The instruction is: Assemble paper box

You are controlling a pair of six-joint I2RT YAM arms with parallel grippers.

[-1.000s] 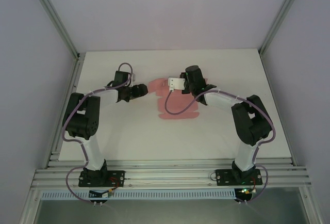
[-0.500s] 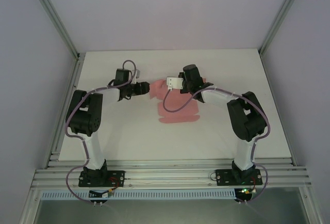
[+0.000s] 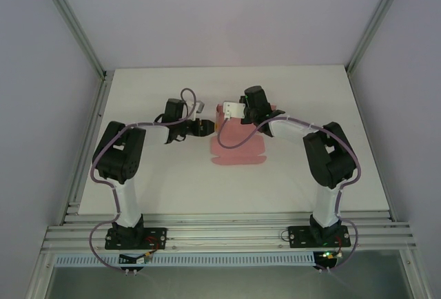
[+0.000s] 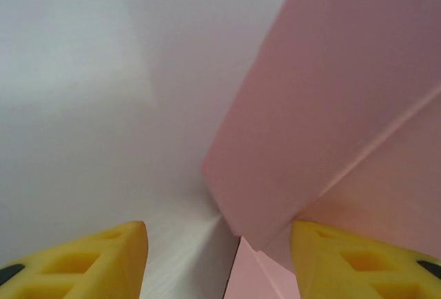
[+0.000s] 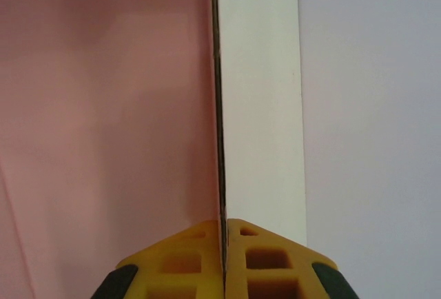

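Between right tool tips — paper box wall | left tool at corner

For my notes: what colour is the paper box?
Pink paper box, best in left wrist view.

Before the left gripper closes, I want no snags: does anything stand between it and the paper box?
Nothing visible does: the open left gripper straddles a raised corner of the paper box, with no other object between them.
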